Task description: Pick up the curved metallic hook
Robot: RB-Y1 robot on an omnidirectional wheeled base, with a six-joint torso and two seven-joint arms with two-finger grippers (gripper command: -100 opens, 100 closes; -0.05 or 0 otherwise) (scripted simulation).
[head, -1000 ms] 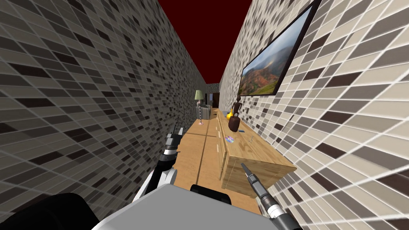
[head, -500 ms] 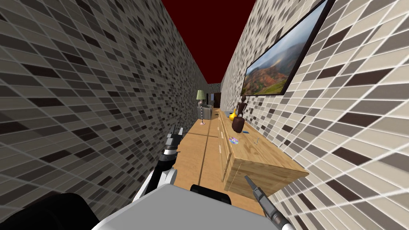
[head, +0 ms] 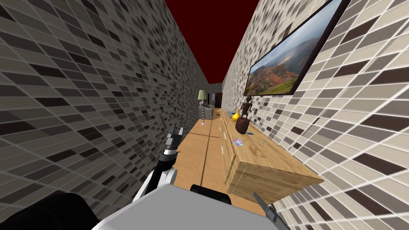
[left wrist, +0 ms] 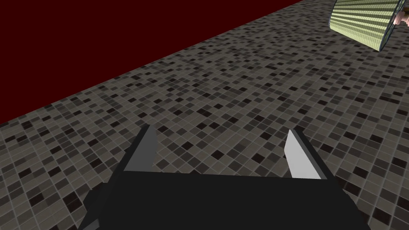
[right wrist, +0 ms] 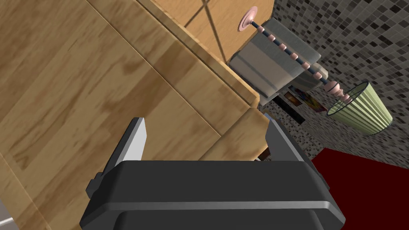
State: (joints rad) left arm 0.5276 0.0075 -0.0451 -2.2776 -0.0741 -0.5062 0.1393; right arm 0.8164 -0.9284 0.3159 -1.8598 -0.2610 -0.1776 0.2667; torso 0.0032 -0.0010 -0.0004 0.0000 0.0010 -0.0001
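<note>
The small curved metallic hook lies on the long pale wooden table, near the wall, beyond a shiny disc. My right gripper is wide, low beside the table's front. I should raise it above the top first, then reach. My left gripper is wide too.

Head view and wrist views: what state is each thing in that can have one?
Left gripper: open, empty.
Right gripper: open, empty, by the sideboard.
Hook: lying on the sideboard top, not held.
Sideboard: fronts shut.
Brown vase: upright.
Disc: lying flat.
Floor lamp: upright.
</note>
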